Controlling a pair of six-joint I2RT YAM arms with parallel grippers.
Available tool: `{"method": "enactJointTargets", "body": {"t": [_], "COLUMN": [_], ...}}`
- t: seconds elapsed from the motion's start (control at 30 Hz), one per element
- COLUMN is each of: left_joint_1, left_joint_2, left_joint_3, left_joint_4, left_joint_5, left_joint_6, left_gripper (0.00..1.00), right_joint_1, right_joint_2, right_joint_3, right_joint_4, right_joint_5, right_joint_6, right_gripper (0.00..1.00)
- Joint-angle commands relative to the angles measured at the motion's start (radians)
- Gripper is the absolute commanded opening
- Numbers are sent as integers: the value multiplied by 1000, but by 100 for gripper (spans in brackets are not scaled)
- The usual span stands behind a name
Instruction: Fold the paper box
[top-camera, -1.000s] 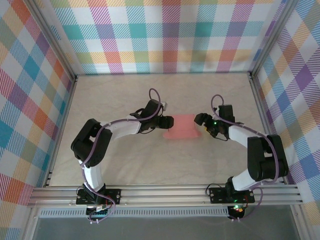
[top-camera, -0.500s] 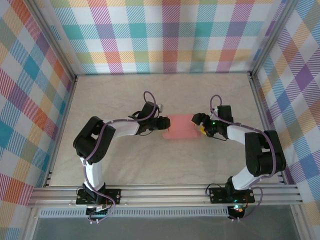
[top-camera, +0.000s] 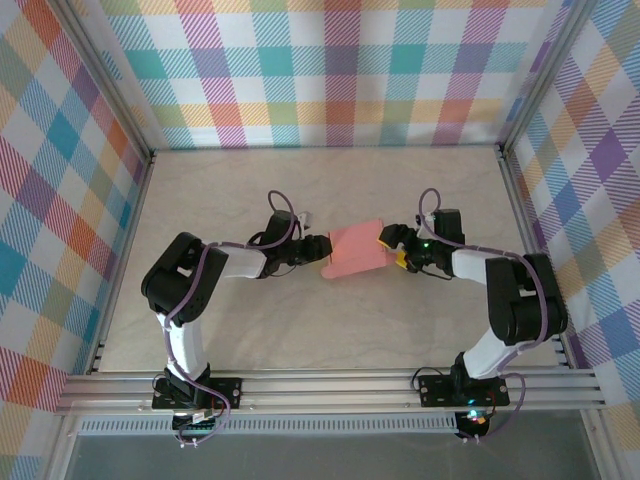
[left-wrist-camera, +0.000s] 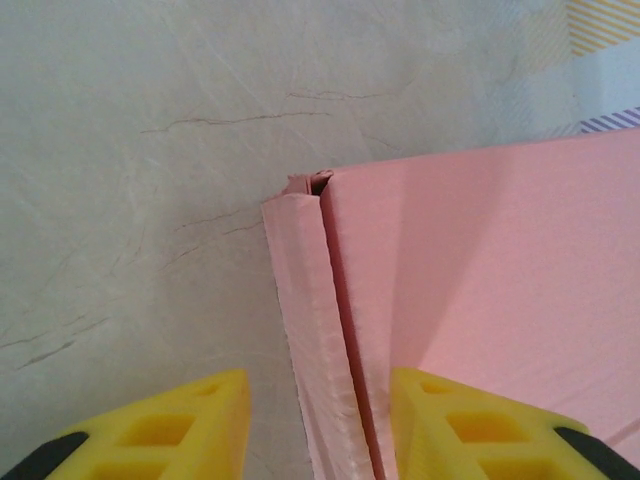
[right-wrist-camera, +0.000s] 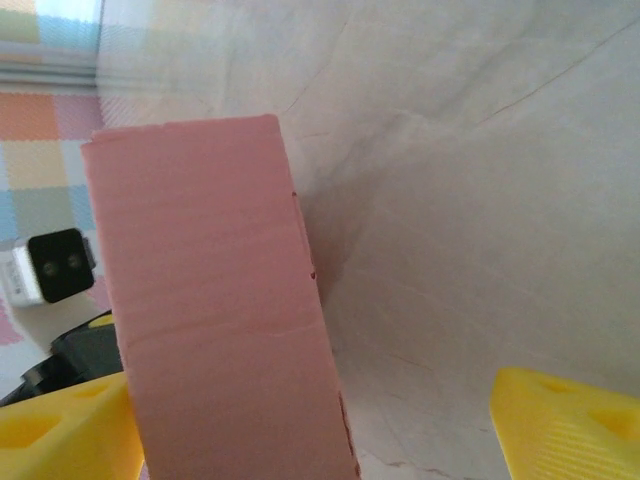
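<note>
- Progress, seen from above: the paper box (top-camera: 355, 248) already reads as a closed-up flat rectangle rather than a spread sheet. I'd judge most of the folding done, with a last edge or flap left to press home.
- Same view: it sits in the middle of the table (top-camera: 300, 330), between the two arms, its long axis slanting from near-left to far-right. One short end meets the left gripper (top-camera: 322, 250), the other the right gripper (top-camera: 392, 247). Whether it lies flat or is tipped up on an edge I cannot tell from here.
- Left wrist camera: a broad pink panel runs off to the right, with a narrow folded strip (left-wrist-camera: 305, 330) along its left edge. A small gap shows at the far corner where the layers meet, and that seam looks unfinished to me. The long edge points away from the camera.
- Same camera: the left gripper (left-wrist-camera: 320, 430) has its jaws apart, straddling that strip. Bare table shows between the picture-left finger (left-wrist-camera: 180, 420) and the card, so nothing is pinched.
- Right wrist camera: the box stands as a tall narrow pink face, its long axis running away from the camera.
- Same camera: the right gripper (right-wrist-camera: 315, 430) is spread wide. The box is just beside one finger (right-wrist-camera: 60, 430), well apart from the other, and not gripped.
</note>
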Motion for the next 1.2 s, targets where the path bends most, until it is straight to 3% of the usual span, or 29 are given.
{"method": "enactJointTargets", "body": {"t": [0.0,0.4,0.57,0.7,0.83,0.97,1.17], "left_joint_1": [8,8,8,8,5,-15,-152], "left_joint_2": [-4,-1,-13,-44,-121,-245,-429], "left_joint_3": [-18,8,7,-11,-58,-104,-167], "left_joint_4": [-23,-48,-51,-16,47,75,60], "left_joint_5": [11,29,24,2,-63,-134,-350], "left_joint_6": [-8,16,26,41,87,247,726], "left_gripper": [40,42,44,52,73,98,100], "right_joint_1": [-1,-2,-2,-2,-3,-6,-21], "right_joint_2": [37,38,35,24,5,-17,-52], "right_joint_3": [20,34,35,33,33,37,52], "right_joint_4": [127,157,153,154,158,154,135], "right_joint_5": [-141,-172,-168,-169,-170,-175,-184], "right_joint_6": [57,97,101,115,137,153,176], "right_gripper": [82,51,45,44,44,44,44]}}
